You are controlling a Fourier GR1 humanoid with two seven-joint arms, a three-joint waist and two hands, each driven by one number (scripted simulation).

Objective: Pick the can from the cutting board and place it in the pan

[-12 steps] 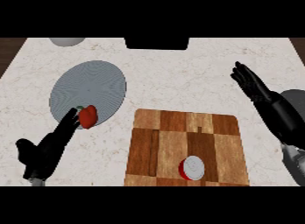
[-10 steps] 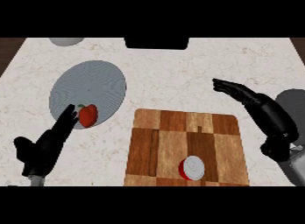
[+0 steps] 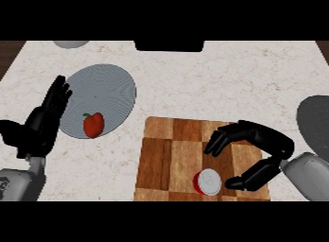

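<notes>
The can (image 3: pixel 208 182), red with a white top, stands upright near the front edge of the wooden cutting board (image 3: pixel 173 156). My right hand (image 3: pixel 264 142) hovers over the board just right of the can. Its fingers arch down above the can and its thumb lies close beside it, with nothing gripped. The dark grey pan (image 3: pixel 324 124) lies at the right edge of the counter, partly cut off. My left hand (image 3: pixel 37 126) rests open at the left, fingers up, beside the plate.
A grey-blue plate (image 3: pixel 108 92) with a red pepper (image 3: pixel 92 125) on it lies left of the board. A pale bowl (image 3: pixel 71 44) and a dark block (image 3: pixel 168 45) sit at the counter's far edge.
My right hand has swung down and left from above the counter's right side to the board, beside the can. The left hand has risen a little.
</notes>
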